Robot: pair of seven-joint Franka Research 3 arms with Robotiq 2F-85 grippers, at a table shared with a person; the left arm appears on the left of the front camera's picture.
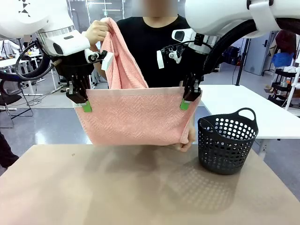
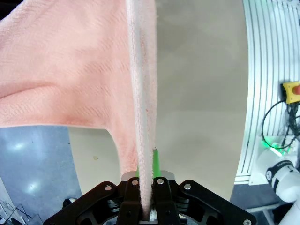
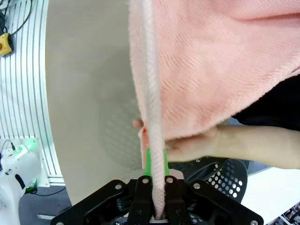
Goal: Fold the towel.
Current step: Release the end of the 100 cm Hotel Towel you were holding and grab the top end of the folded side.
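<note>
The salmon-pink towel (image 1: pixel 136 117) hangs stretched above the table between both grippers, its plain hem band along the top edge. My left gripper (image 1: pixel 86 106) is shut on the towel's upper left corner. My right gripper (image 1: pixel 185 104) is shut on the upper right corner. The person behind lifts a far part of the towel with one hand (image 1: pixel 97 32); the other hand (image 1: pixel 186 143) holds its lower right corner. In the left wrist view the towel's edge (image 2: pixel 143 93) runs up from between my green pads (image 2: pixel 155 164). In the right wrist view the towel (image 3: pixel 201 61) does the same, with the person's hand (image 3: pixel 197 145) beneath.
A black perforated basket (image 1: pixel 227 143) with handles stands on the brown table (image 1: pixel 140 187) at the right, close to the towel's lower right corner. A white table (image 1: pixel 243 110) lies behind it. The person stands at the far edge, right behind the towel.
</note>
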